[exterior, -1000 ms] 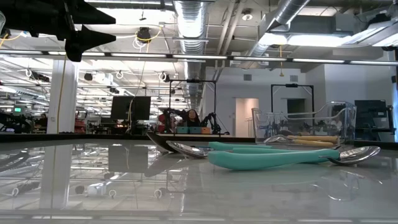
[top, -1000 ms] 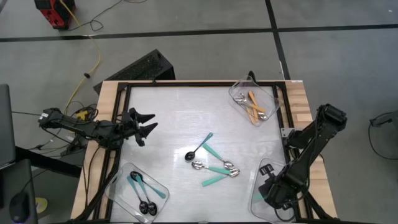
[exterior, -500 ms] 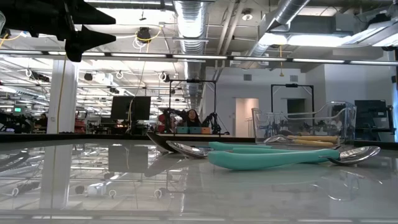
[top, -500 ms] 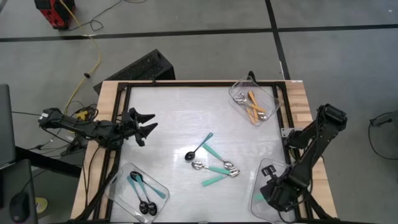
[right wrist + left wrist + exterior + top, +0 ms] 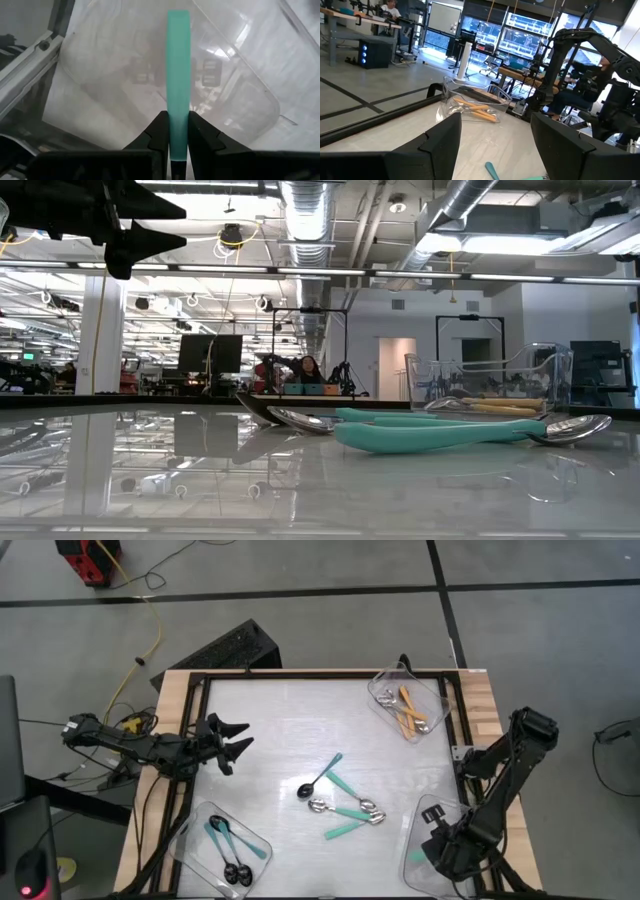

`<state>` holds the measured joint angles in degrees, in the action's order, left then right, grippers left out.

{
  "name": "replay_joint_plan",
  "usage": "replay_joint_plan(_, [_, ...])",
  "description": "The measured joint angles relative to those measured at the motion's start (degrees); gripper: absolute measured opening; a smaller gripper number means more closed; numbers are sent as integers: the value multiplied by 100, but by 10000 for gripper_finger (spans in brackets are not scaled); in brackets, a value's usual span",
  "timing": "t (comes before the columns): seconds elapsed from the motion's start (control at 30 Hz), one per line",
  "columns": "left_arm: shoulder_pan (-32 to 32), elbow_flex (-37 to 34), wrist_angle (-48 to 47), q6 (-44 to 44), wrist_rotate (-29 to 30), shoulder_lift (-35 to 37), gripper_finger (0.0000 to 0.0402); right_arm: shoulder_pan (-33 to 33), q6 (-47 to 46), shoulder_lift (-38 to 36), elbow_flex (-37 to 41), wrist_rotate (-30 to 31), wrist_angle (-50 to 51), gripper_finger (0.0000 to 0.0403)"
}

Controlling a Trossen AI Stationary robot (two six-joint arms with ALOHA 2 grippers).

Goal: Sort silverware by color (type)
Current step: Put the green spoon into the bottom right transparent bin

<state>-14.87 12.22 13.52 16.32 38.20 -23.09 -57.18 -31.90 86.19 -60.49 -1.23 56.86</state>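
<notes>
1. Fingers of the right gripper (image 5: 177,131) are pinching a teal-green spoon (image 5: 178,65) by one end of its handle; its long axis runs straight out ahead of them, over the floor of a clear tray (image 5: 250,95).
2. From above, that right gripper (image 5: 447,852) hangs over the tray (image 5: 424,812) at the table's near right corner, so the held spoon is already above what looks like its bin; the release seems to need only a short drop downward.
3. Three more teal-green spoons (image 5: 350,814) lie in a loose cluster mid-table with one blue-handled spoon (image 5: 320,776), its black bowl toward the near-left. The right arm is the nearer one to this cluster.
4. Orange-handled spoons (image 5: 408,710) sit in the far right tray (image 5: 380,682), and blue-handled spoons (image 5: 226,845) in the near left tray (image 5: 262,842).
5. Left gripper (image 5: 232,741) waits at the table's (image 5: 270,710) left edge with fingers (image 5: 440,145) spread and nothing between them, pointing across toward the cluster.
</notes>
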Motion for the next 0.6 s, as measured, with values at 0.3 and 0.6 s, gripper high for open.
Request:
replay_joint_plan(0.3, [2,-1,0,0,7,0,226,-31,-262,0,0,-11,-10,71])
replay_joint_plan(0.6, [2,1,4,-4,15,-1,226,-29,-421,-2,2,-17,-280,71])
